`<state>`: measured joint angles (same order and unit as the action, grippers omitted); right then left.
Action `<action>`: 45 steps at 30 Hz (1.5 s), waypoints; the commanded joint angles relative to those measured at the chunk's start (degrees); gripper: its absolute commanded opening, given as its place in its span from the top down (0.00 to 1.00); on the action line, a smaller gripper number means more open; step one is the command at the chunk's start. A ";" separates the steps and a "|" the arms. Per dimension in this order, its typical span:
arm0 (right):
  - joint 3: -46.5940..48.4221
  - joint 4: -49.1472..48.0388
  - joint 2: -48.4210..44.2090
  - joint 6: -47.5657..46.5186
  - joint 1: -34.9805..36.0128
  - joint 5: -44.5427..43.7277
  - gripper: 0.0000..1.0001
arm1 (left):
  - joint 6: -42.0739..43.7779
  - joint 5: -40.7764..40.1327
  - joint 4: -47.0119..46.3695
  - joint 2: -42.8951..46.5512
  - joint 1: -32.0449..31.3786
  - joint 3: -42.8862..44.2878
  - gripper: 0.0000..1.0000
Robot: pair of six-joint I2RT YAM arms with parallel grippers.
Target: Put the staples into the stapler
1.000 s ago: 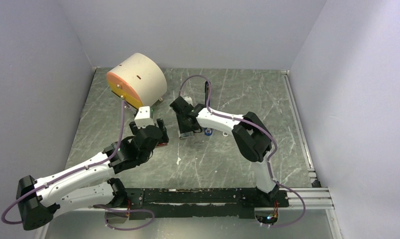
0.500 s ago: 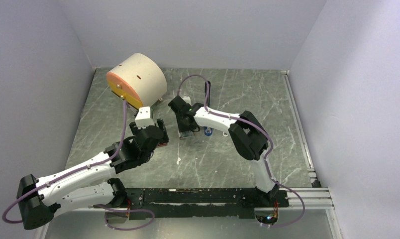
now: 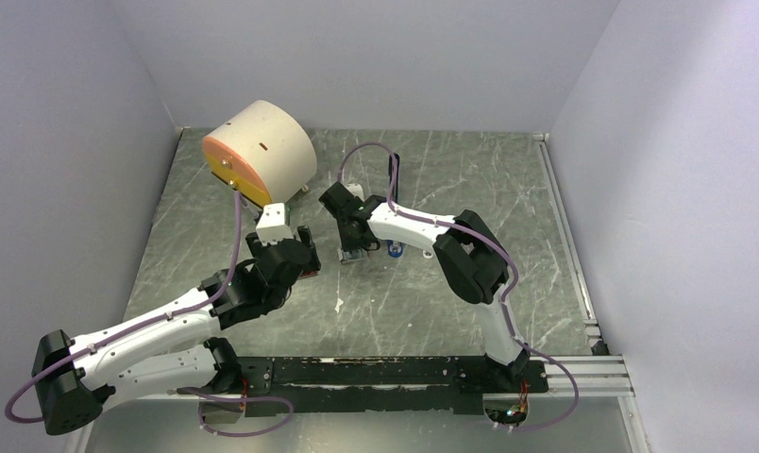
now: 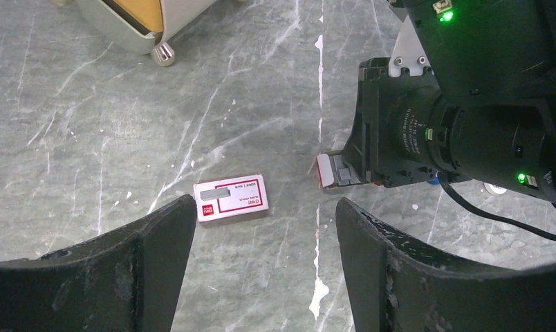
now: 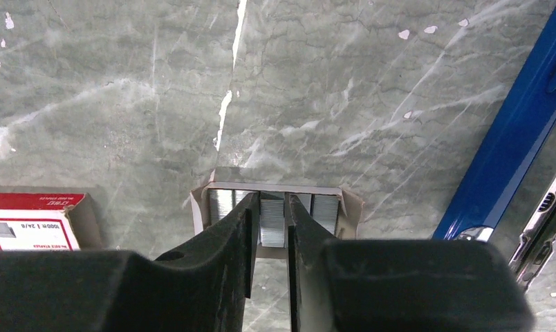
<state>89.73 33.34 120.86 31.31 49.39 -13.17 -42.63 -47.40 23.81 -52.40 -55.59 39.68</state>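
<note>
Right gripper (image 5: 272, 220) pinching the staples (image 5: 273, 227) in their tray (image 5: 351, 204).
Its jaws stand narrow on a middle strip; the open card tray sits on the table (image 5: 330, 83), near the blue stapler (image 5: 517, 131), while the left gripper (image 4: 265, 232) (jaws wide) hovers over a red-and-white box (image 4: 232, 199).

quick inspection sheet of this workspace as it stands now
surface: grey marbled table, white flecks
job's things: staples in a card tray; blue stapler close beside it
clutter: red-and-white box; beige drum with orange face, far left
grippers: left gripper open over the box; right gripper pinching a staple strip
cables: purple cables along both arms
surroundings: plain pale walls on three sides
</note>
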 commanded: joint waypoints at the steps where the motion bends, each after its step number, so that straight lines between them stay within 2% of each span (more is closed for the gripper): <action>1: 0.00 0.42 -0.51 1.26 0.39 -2.54 0.77 | -1.03 -1.27 -0.72 0.45 0.34 -0.86 0.22; 16: -0.04 0.60 -8.11 1.26 0.38 -4.28 0.80 | -1.73 -1.35 0.22 1.63 0.40 -1.10 0.22; 21: -6.30 1.52 -13.58 2.95 0.37 -4.02 0.80 | -1.91 -1.16 0.27 1.94 0.36 -1.19 0.22; 26: -16.58 1.82 -19.32 5.98 0.42 -2.37 0.79 | -2.33 -0.55 -0.18 2.00 0.45 -1.52 0.22; 31: -24.19 0.36 -21.91 8.59 0.45 -0.45 0.79 | -2.46 0.40 -1.22 1.55 0.41 -1.90 0.22; 45: -26.28 0.43 -20.65 8.57 0.47 -0.28 0.77 | -1.65 1.02 -0.62 0.26 0.43 -0.34 0.22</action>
<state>64.03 34.46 100.31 39.48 49.60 -12.99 -44.34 -46.68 23.86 -52.40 -55.55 38.17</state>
